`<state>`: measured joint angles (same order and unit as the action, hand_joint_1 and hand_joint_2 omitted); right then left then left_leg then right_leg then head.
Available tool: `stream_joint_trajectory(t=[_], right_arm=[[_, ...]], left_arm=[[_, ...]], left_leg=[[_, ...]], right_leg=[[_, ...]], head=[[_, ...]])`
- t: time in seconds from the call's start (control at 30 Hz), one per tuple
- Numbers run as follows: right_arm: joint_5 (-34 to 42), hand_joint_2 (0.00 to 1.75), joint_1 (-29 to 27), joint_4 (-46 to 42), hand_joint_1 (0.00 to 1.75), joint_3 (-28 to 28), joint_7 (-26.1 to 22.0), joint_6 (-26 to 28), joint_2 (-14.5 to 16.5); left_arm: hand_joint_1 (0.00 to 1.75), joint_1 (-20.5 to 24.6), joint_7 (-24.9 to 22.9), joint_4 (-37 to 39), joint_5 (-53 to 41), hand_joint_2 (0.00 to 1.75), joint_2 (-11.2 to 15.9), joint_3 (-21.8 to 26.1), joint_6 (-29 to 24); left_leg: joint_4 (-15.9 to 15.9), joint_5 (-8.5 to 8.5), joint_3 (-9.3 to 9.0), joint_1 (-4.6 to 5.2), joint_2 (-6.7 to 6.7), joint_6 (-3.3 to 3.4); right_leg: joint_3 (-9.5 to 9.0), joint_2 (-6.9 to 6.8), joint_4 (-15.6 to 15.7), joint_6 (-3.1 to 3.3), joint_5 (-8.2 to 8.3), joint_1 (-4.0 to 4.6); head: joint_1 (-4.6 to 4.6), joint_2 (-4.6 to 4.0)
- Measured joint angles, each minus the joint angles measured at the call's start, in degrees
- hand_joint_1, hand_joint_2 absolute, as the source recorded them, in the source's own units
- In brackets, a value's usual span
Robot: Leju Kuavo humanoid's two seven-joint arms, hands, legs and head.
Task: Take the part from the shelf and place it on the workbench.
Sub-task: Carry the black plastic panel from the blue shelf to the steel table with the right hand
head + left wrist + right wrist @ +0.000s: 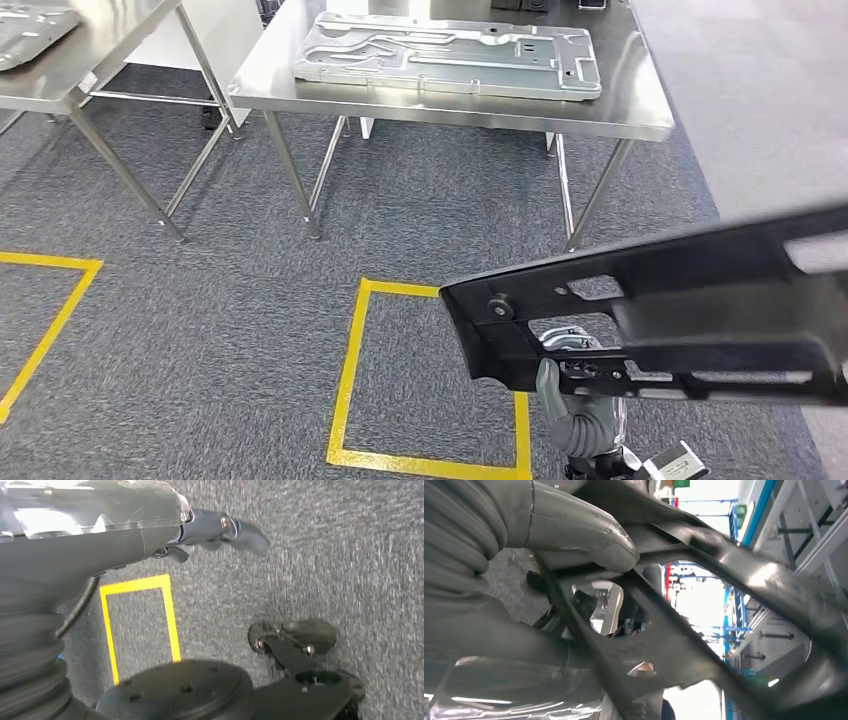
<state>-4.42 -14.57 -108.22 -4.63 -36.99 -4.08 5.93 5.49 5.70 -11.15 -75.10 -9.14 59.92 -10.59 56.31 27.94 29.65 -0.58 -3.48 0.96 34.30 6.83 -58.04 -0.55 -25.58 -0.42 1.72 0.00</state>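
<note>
Gripping the black part [690, 310] from below, the right hand [560, 385] shows at about five o'clock in the head view, its grey thumb pressed on the part's lower edge. The part is a long, flat black frame with cut-outs, held in the air and tilted, running from the picture's middle out past three o'clock. Ahead, at twelve o'clock, stands the steel workbench [640, 105], well apart from the part, with a large silver plate [445, 55] lying flat on it. A second steel table [60, 85] sits at ten o'clock. On the grey carpet, a yellow taped square [350, 400] lies at six o'clock, and another yellow line [45, 315] at eight o'clock.

From the left wrist, the left hand [220, 532] hangs over the carpet with nothing in it; its dark fingers [250, 535] look open, though blur makes it hard to say how far. The taped square [170, 615] shows beneath it.

From the right wrist, the right hand [574, 535] clamps its thick grey thumb over a bar of the part [684, 645], whose dark struts cross the picture. The other fingers are hidden behind the frame.
</note>
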Motion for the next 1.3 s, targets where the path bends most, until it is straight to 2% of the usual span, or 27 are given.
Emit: stream_joint_trajectory(t=[0.03,0.1,0.17,0.2,0.23,0.3,0.37,0.4,0.47,0.53,0.6,0.67,0.7,0.73,0.77,0.8,0.83,0.87,0.9,1.0,1.07,1.1,1.17,1.2,1.23,1.27,1.3], right_arm=[[0.1,1.75,0.0,0.0,1.75,0.0,0.0,0.0,0.0],[0.3,1.75,0.1,-0.1,1.75,0.0,0.0,0.1,0.0],[0.3,1.75,0.0,0.0,1.75,0.0,0.0,0.1,0.0],[0.2,1.75,-0.1,0.0,1.75,0.0,0.0,0.1,-0.1],[0.1,1.75,-0.1,0.0,1.75,0.0,0.0,0.1,-0.1],[0.1,1.75,-0.1,0.0,1.75,0.0,0.0,0.1,-0.1],[0.1,1.75,0.0,0.0,1.75,0.0,0.0,0.1,-0.1],[0.1,1.75,0.0,0.0,1.75,0.0,0.0,0.1,-0.1],[0.1,1.75,0.0,0.0,1.75,0.0,-0.1,0.3,-0.1],[-0.1,1.75,0.0,-0.1,1.75,0.0,-0.3,0.5,-0.1],[-0.5,1.75,0.2,-0.2,1.75,0.0,-0.3,0.7,-0.1],[-0.9,1.75,0.2,-0.1,1.75,0.0,-0.3,0.9,0.0],[-1.0,1.75,0.2,-0.1,1.75,0.0,-0.3,1.0,0.0],[-1.2,1.75,0.1,-0.1,1.75,0.0,-0.3,1.0,0.0],[-1.3,1.75,0.1,-0.1,1.75,0.0,-0.3,1.0,0.0],[-1.5,1.75,0.1,-0.1,1.75,0.0,-0.3,1.0,0.0],[-1.6,1.75,0.1,-0.1,1.75,0.0,-0.3,1.0,0.0],[-1.6,1.75,0.1,-0.1,1.75,0.0,-0.3,1.0,0.0],[-1.7,1.75,0.1,-0.2,1.75,0.0,-0.3,1.0,0.0],[-1.9,1.75,-0.1,-0.3,1.75,0.0,-0.2,1.0,0.1],[-2.0,1.75,-0.1,-0.5,1.75,0.0,-0.3,1.1,0.1],[-2.0,1.75,-0.1,-0.6,1.75,0.0,-0.3,1.1,0.1],[-2.1,1.75,-0.2,-0.7,1.75,0.0,-0.2,1.1,0.1],[-2.1,1.75,-0.3,-0.7,1.75,0.0,-0.2,1.1,0.1],[-2.1,1.75,-0.4,-0.7,1.75,0.0,-0.2,1.1,0.1],[-2.1,1.75,-0.4,-0.7,1.75,0.0,-0.2,1.1,0.1],[-2.1,1.75,-0.5,-0.7,1.75,0.0,-0.2,1.1,0.1]], left_arm=[[0.0,0.0,0.0,0.0,0.0,1.75,0.0,0.0,0.0],[0.0,-0.2,0.1,0.0,0.0,1.75,-0.1,0.0,0.0],[0.0,-0.4,0.1,0.0,0.0,1.75,0.0,0.0,-0.1],[0.0,-0.5,0.2,0.0,0.0,1.75,0.0,0.0,0.0],[0.0,-0.4,0.2,0.0,0.0,1.75,0.0,0.0,0.0],[0.0,-0.4,0.2,0.0,0.0,1.75,-0.1,0.0,0.0],[0.0,-0.4,0.2,0.0,0.0,1.75,-0.1,0.0,0.0],[0.0,-0.4,0.2,0.0,0.0,1.75,-0.1,0.0,0.0],[0.0,-0.3,0.1,0.0,0.0,1.75,-0.1,0.0,0.0],[0.0,-0.1,-0.2,0.0,0.1,1.75,-0.1,0.0,0.1],[0.0,-0.2,-0.5,0.0,0.4,1.75,0.0,0.0,0.4],[0.0,-0.1,-0.4,0.0,0.7,1.75,0.0,0.1,0.7],[0.0,-0.1,-0.4,0.0,0.8,1.75,0.0,0.1,0.8],[0.0,0.0,-0.3,0.0,0.9,1.75,0.0,0.1,0.9],[0.0,0.0,-0.3,0.0,0.8,1.75,0.0,0.1,0.9],[0.0,-0.1,-0.4,0.0,0.8,1.75,0.0,0.1,0.9],[0.0,-0.2,-0.4,0.0,0.8,1.75,0.0,0.1,0.9],[0.0,-0.3,-0.4,0.0,0.8,1.75,0.1,0.1,0.9],[0.0,-0.3,-0.4,0.0,0.8,1.75,0.1,0.1,0.9],[0.0,-0.4,-0.4,0.0,0.8,1.75,0.1,0.1,1.1],[0.0,-0.4,-0.4,0.0,0.8,1.75,0.1,0.1,1.1],[0.0,-0.4,-0.4,0.0,0.8,1.75,0.1,0.1,1.1],[0.0,-0.5,-0.4,0.0,0.8,1.75,0.1,0.1,1.2],[0.0,-0.6,-0.3,0.0,0.8,1.75,0.1,0.1,1.2],[0.0,-0.7,-0.3,0.0,0.8,1.75,0.0,0.1,1.2],[0.0,-0.8,-0.3,0.0,0.8,1.75,0.0,0.1,1.3],[0.0,-0.9,-0.2,0.0,0.8,1.75,0.0,0.1,1.3]], left_leg=[[-0.5,-0.26,-0.28,-0.17,0.79,0.29],[-1.1,-0.46,-0.62,-0.26,2.5,0.66],[-1.1,-0.33,-0.62,-0.2,4.25,0.71],[-1.1,-0.21,-0.67,-0.23,5.09,0.62],[-1.0,-0.07,-0.77,-0.28,5.82,0.46],[-0.8,0.42,-1.19,-0.41,7.06,-0.11],[-0.3,1.16,-1.46,-0.19,7.96,-0.91],[-0.2,1.47,-1.59,-0.04,8.33,-1.31],[-0.3,1.78,-1.98,-0.04,8.99,-2.0],[1.0,2.91,-1.8,-0.35,7.88,-2.64],[6.8,6.16,0.88,-0.57,5.39,-2.95],[15.0,9.25,5.18,-0.54,4.23,-2.91],[17.4,9.38,6.58,-0.5,4.1,-2.79],[17.5,8.27,6.9,-0.46,4.08,-2.57],[15.3,6.14,6.13,-0.39,4.08,-2.24],[11.5,3.43,4.7,-0.24,4.06,-1.73],[7.7,1.54,3.24,-0.04,4.07,-1.17],[4.5,0.54,2.0,0.17,4.09,-0.73],[2.4,0.34,1.28,0.39,4.11,-0.36],[0.2,0.99,-0.2,0.4,3.94,0.48],[-0.6,1.15,-1.81,0.17,3.8,1.06],[-0.9,1.38,-2.41,0.12,3.82,1.17],[-0.9,2.2,-3.35,0.09,3.82,1.23],[-0.9,2.78,-3.93,0.05,3.8,1.15],[-0.9,3.43,-4.65,-0.03,3.78,1.03],[-0.9,4.2,-5.52,-0.16,3.75,0.87],[-0.9,5.06,-6.46,-0.31,3.74,0.66]], right_leg=[[0.5,-1.38,-1.1,-0.33,-0.73,0.13],[3.26,-4.97,-6.6,-0.93,-3.92,0.1],[6.93,-6.27,-13.8,-1.59,-6.85,-0.43],[7.75,-6.5,-15.3,-1.92,-6.95,-0.73],[7.34,-6.75,-14.6,-2.19,-5.98,-1.01],[3.41,-8.33,-7.6,-2.55,-2.3,-1.39],[-0.12,-10.32,-1.3,-2.09,-0.3,-1.23],[-0.8,-10.81,0.0,-1.66,-0.23,-1.07],[-0.71,-9.95,0.0,-0.71,-0.53,-0.88],[-0.75,-9.22,0.2,0.11,-0.52,-0.95],[-0.84,-8.63,0.3,0.88,-0.66,-0.95],[-1.01,-8.02,0.3,1.36,-1.08,-0.63],[-1.27,-7.7,0.3,1.5,-1.36,-0.45],[-1.68,-7.38,0.3,1.54,-1.61,-0.27],[-2.22,-7.08,0.3,1.54,-1.9,-0.13],[-2.8,-6.79,0.3,1.49,-2.23,-0.02],[-3.28,-6.58,0.3,1.35,-2.55,0.13],[-3.54,-6.38,0.3,1.1,-2.81,0.2],[-3.72,-6.27,0.4,0.76,-2.95,0.2],[-3.92,-6.28,-0.4,-0.52,-2.5,0.03],[-2.68,-6.43,-3.4,-0.99,-3.37,-0.11],[-0.91,-6.47,-6.2,-1.21,-4.39,-0.22],[4.17,-6.49,-13.0,-1.71,-6.69,-0.43],[6.34,-6.5,-15.1,-1.97,-7.29,-0.55],[7.68,-6.52,-15.5,-2.13,-7.18,-0.69],[8.03,-6.59,-13.9,-2.25,-6.14,-0.82],[7.55,-6.75,-10.8,-2.36,-4.08,-0.96]], head=[[-0.01,0.0],[-0.02,0.0],[-0.02,0.0],[-0.02,0.0],[-0.02,0.0],[-0.02,0.0],[-0.01,0.0],[-0.01,0.0],[0.0,0.0],[0.01,0.0],[0.01,0.0],[0.01,0.0],[0.01,0.0],[0.01,0.0],[0.01,0.0],[0.0,0.0],[-0.01,0.0],[-0.01,0.0],[-0.01,0.0],[-0.01,0.0],[-0.02,0.01],[-0.04,0.01],[-0.04,0.01],[-0.04,0.0],[-0.04,0.0],[-0.04,0.0],[-0.04,0.0]])
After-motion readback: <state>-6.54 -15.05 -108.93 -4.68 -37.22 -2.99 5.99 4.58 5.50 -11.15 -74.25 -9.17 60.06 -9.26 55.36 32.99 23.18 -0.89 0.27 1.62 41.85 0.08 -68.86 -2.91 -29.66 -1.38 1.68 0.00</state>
